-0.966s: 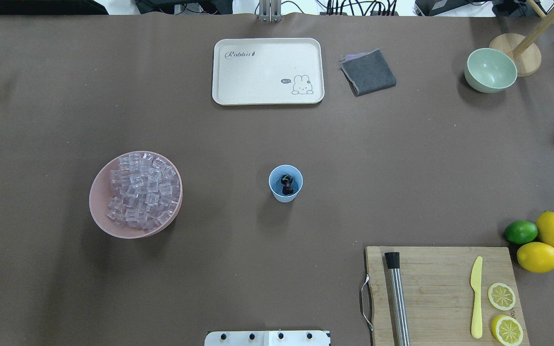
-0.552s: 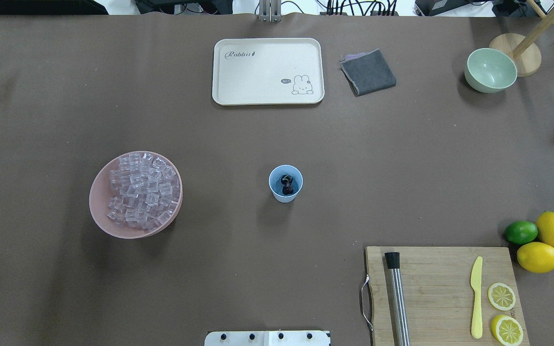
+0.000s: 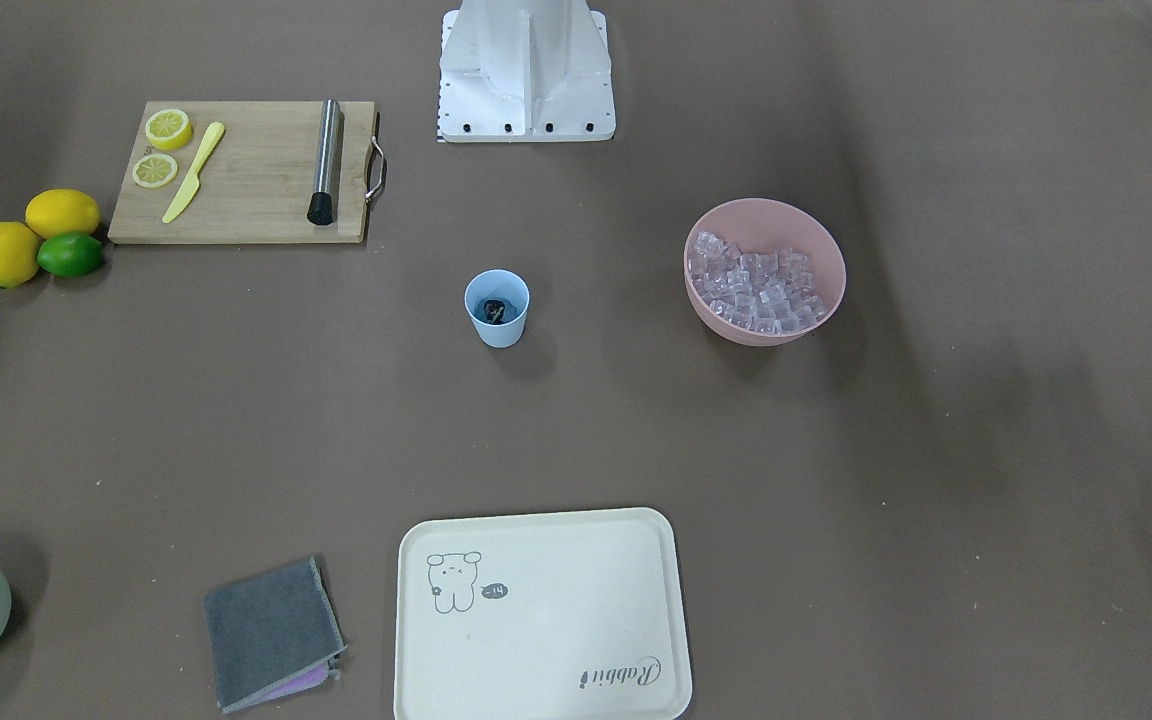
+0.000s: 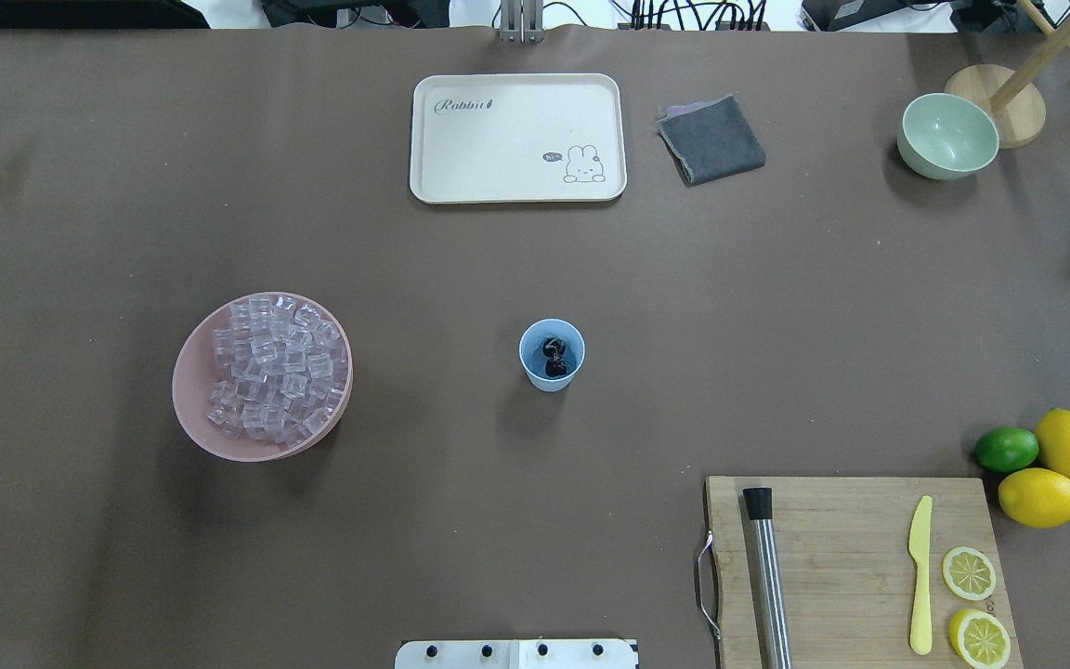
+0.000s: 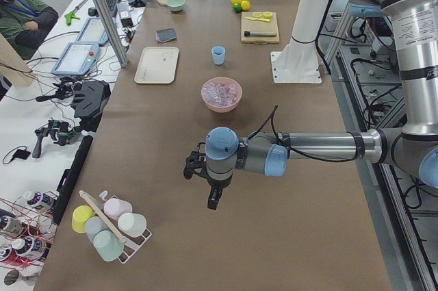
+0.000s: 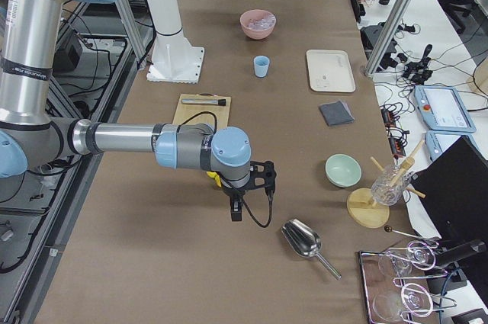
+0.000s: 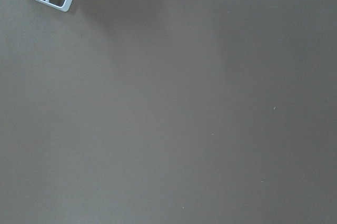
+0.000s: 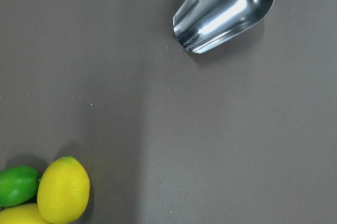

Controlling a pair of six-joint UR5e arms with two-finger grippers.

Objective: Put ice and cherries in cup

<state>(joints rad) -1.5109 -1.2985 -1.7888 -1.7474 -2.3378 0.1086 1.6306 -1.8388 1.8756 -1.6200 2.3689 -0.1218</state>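
While the cup [image 4: 528,351] holds cherries [image 4: 555,359], left gripper [image 5: 213,204] and right gripper [image 6: 238,213] hang far off — whether spread, cannot tell.

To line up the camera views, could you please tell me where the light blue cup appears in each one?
Front-facing: the cup stands at centre, left of the pink bowl.
Overhead: cup at centre, right of the pink bowl.
Exterior left: cup in the upper middle, beyond the pink bowl.
Exterior right: cup in the upper middle, nearer than the pink bowl.
Left wrist: not in it.
Right wrist: not in it.
Shared landmark: the pink bowl.
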